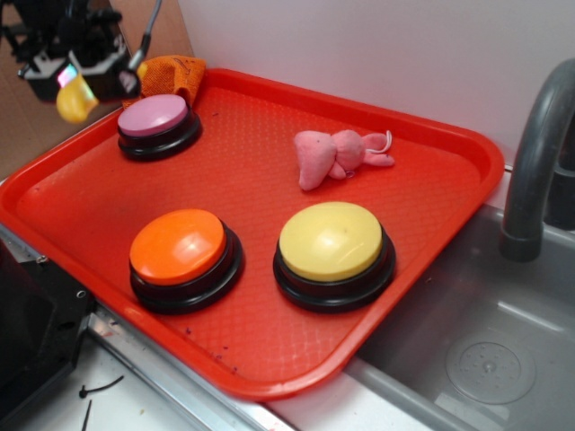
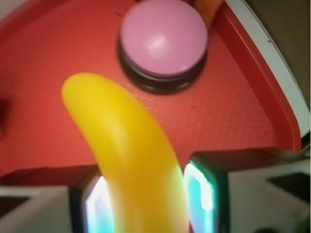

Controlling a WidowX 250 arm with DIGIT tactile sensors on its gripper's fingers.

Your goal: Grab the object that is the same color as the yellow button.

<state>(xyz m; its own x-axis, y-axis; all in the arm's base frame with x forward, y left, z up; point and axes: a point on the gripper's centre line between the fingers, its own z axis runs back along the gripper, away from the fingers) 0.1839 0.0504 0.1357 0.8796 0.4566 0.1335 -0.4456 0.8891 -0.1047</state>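
Observation:
The object, a glossy yellow toy banana, fills the wrist view between my two lit pads. My gripper is shut on it. In the exterior view the banana hangs from the gripper at the top left, lifted above the tray's far left corner. The yellow button, pale domed top on a black base, sits at the tray's front right, far from the gripper.
A red tray holds a pink button, an orange button and a pink plush toy. An orange cloth lies at the far corner. A sink basin and grey faucet are right.

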